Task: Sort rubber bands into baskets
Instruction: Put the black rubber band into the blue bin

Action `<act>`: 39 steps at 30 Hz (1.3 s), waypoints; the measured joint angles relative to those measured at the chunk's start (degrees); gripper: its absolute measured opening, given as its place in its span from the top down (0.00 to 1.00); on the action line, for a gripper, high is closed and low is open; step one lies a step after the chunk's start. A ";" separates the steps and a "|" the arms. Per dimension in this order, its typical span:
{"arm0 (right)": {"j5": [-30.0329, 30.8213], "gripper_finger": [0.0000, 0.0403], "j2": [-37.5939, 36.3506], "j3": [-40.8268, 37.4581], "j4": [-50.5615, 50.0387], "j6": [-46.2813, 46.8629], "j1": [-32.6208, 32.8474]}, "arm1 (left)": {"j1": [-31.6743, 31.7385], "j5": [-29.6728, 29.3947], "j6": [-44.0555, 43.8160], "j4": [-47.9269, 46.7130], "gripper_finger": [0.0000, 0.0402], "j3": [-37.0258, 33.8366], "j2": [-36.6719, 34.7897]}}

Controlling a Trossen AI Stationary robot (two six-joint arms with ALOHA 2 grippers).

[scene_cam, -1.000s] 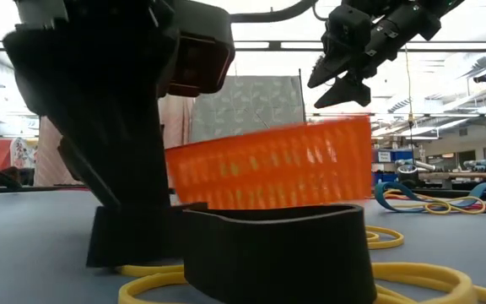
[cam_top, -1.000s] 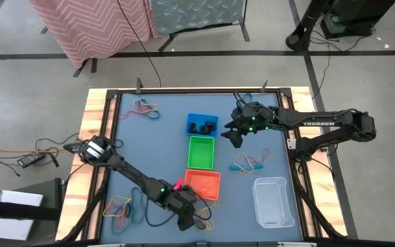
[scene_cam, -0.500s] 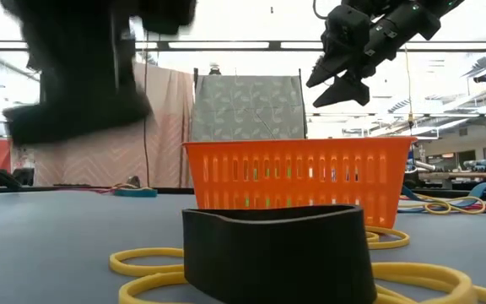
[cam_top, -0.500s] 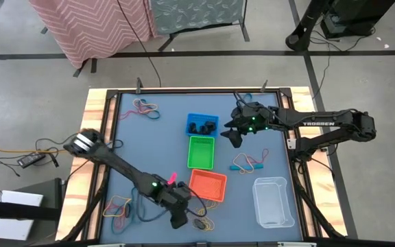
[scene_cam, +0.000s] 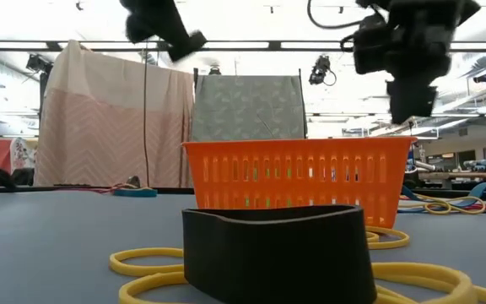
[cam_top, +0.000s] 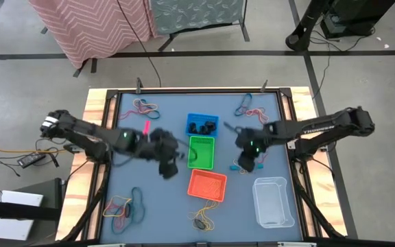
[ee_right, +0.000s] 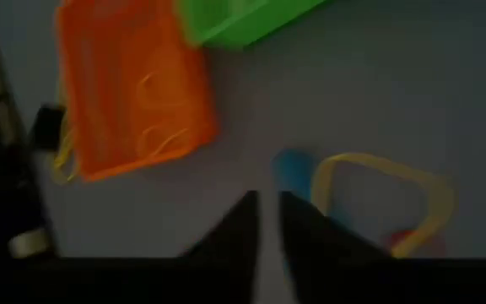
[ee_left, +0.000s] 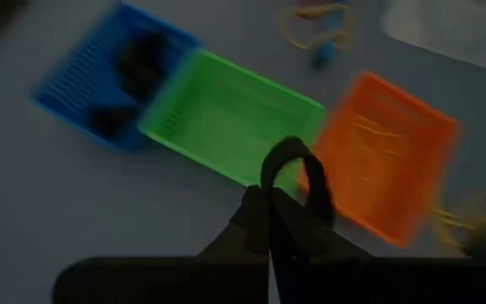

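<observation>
My left gripper (cam_top: pixel 173 161) hangs above the table just left of the green basket (cam_top: pixel 201 152), shut on a black rubber band (ee_left: pixel 298 173). The blue basket (cam_top: pixel 201 125), with black bands in it, stands behind the green one. The orange basket (cam_top: pixel 206 185) stands in front of it. My right gripper (cam_top: pixel 247 163) is right of the green basket, fingers close together with nothing between them (ee_right: pixel 268 207). It is over a blue band (ee_right: pixel 292 169) and a yellow band (ee_right: pixel 382 181) that lie flat on the mat. My left gripper pinches the black rubber band between its two fingertips (ee_left: pixel 264 211). The fingers slant down toward the baskets. The band's free loop (ee_left: pixel 310 181) stands out beyond the tips, lifted clear of the table.
A clear tub (cam_top: pixel 274 201) stands at the near right. Loose bands lie at the far left (cam_top: pixel 145 108), far right (cam_top: pixel 247 106), near left (cam_top: pixel 125 208) and near centre (cam_top: pixel 201 221). A wide black band (scene_cam: pixel 277 253) on yellow loops lies close to the low camera.
My left gripper has shut on a black band by the near edge, then risen and swung toward the far side, up beside the green basket. The orange basket, tipped a second ago, sits level again. My right gripper has gone from beside the blue basket toward the near edge, lowered, and shut.
</observation>
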 joint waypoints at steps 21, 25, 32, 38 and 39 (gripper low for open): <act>8.67 0.99 21.90 0.08 25.27 31.43 16.72 | 19.83 3.40 25.70 16.05 1.00 -0.02 -1.86; 10.98 0.99 20.93 0.07 25.66 31.87 15.92 | 20.71 3.40 25.98 17.37 1.00 -0.02 -1.92; 11.72 0.99 21.03 0.04 29.53 30.33 13.81 | 21.12 3.40 25.99 19.72 1.00 -0.02 -1.92; 11.66 0.99 21.03 0.04 30.19 28.32 12.37 | 21.26 3.40 26.11 20.91 1.00 -0.02 -1.92; 11.72 0.99 20.78 0.04 29.56 27.98 12.42 | 21.28 3.40 26.23 21.38 1.00 -0.02 -1.92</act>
